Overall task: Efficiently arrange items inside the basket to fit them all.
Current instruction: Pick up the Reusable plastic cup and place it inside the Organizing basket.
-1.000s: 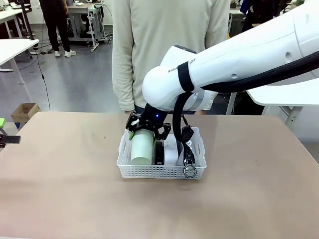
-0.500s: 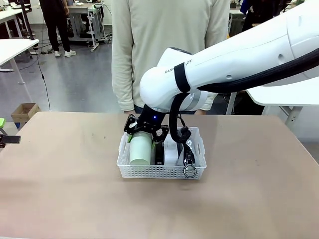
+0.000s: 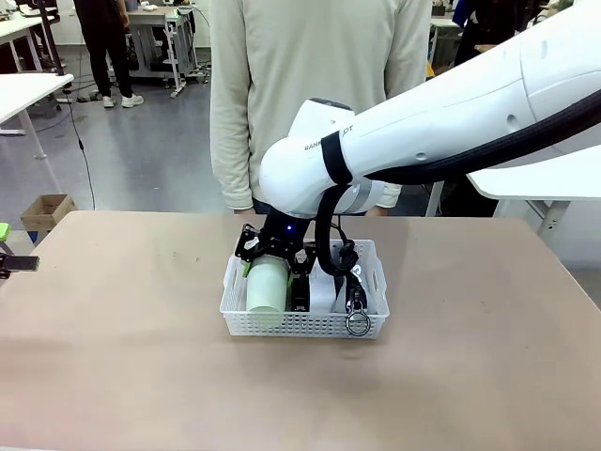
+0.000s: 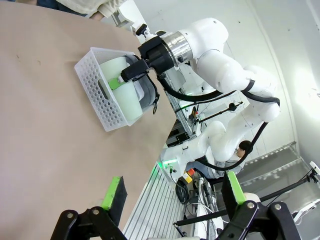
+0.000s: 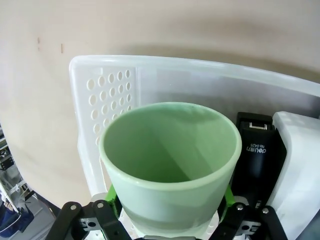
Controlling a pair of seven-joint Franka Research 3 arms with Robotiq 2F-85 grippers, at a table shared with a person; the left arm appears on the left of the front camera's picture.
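Observation:
The white perforated basket (image 3: 300,325) stands mid-table. My right gripper (image 3: 272,256) reaches into its left end, shut on the pale green cup (image 3: 267,285), which lies tilted along the left wall. In the right wrist view the green pads press both sides of the cup (image 5: 170,165), its open mouth facing the camera, inside the basket (image 5: 107,95). Beside the cup lie the black stapler (image 3: 300,292) (image 5: 255,160) and the white device (image 3: 325,287) (image 5: 300,165). The grey pouch (image 3: 358,299) stands on edge at the right end. My left gripper (image 4: 172,192) hangs open, far from the basket (image 4: 100,97).
A person in a cream top stands close behind the table's far edge, right behind the basket. My right arm spans from the picture's right over the basket. Bare tabletop lies all round the basket. The left gripper's tip (image 3: 11,261) shows at the table's left edge.
My right arm has sunk slightly, settling the cup deeper into the basket's left end. The grip stays shut on it. The left gripper has not moved.

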